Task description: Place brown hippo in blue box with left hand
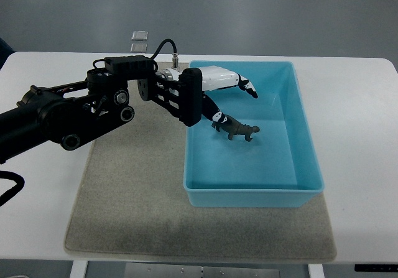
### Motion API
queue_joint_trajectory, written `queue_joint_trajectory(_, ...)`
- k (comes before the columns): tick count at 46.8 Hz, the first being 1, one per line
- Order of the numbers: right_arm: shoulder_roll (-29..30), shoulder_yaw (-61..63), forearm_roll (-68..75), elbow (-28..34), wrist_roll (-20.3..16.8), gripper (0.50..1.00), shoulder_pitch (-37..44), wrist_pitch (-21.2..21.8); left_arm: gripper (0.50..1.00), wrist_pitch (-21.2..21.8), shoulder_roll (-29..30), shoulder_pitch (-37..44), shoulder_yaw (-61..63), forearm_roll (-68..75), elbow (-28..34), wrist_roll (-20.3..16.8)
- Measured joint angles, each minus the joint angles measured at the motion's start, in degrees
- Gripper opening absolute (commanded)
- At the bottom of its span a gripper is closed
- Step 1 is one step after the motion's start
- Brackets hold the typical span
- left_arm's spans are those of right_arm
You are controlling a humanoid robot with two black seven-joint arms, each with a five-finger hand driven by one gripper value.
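One left hand (217,97) reaches over the blue box (305,135), its fingers (249,86) apart, the brown hippo (239,130) just below them. Best to lift straight up, clear of the left wall.

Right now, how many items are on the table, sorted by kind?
Toy animals: 1, the brown hippo inside the box, at the left hand
Boxes: 1, the blue box
Mats: 1, the beige mat under the box
Total: 3
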Motion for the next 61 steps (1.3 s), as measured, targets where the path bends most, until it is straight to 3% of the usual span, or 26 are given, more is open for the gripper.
queue_joint_trajectory(15, 0.0, 0.0, 0.0, 0.0, 0.0, 0.936, -0.02, 0.0, 0.849, 0.49, -0.2, -0.02, -0.56, -0.09, 0.34, 0.0)
queue_joint_trajectory(22, 0.0, 0.0, 0.0, 0.0, 0.0, 0.936, -0.02, 0.0, 0.879, 3.59, 0.03, -0.36, -0.98, -0.17, 1.71, 0.0)
queue_joint_trajectory(31, 0.0, 0.0, -0.01, 0.0, 0.0, 0.936, -0.01, 0.0, 0.883, 9.63, 0.43, -1.12, -2.96, -0.42, 8.15, -0.01)
queue_joint_trajectory(39, 0.0, 0.0, 0.0, 0.0, 0.0, 0.936, 0.0, 0.0, 0.889, 10.83, 0.54, -1.14, -4.16, -4.58, 14.36, -0.05)
queue_joint_trajectory(44, 0.0, 0.0, 0.0, 0.0, 0.0, 0.936, 0.0, 0.0, 0.988, 12.11, 0.59, -1.15, -4.17, -9.52, 17.65, -0.07)
queue_joint_trajectory(55, 0.0, 0.0, 0.0, 0.0, 0.0, 0.936, -0.02, 0.0, 0.994, 18.84, 0.59, -0.98, -3.68, -22.76, 21.77, -0.09)
queue_joint_trajectory(61, 0.0, 0.0, 0.0, 0.0, 0.0, 0.936, -0.02, 0.0, 0.994, 19.51, 0.59, -0.56, -3.32, -29.43, 24.19, -0.08)
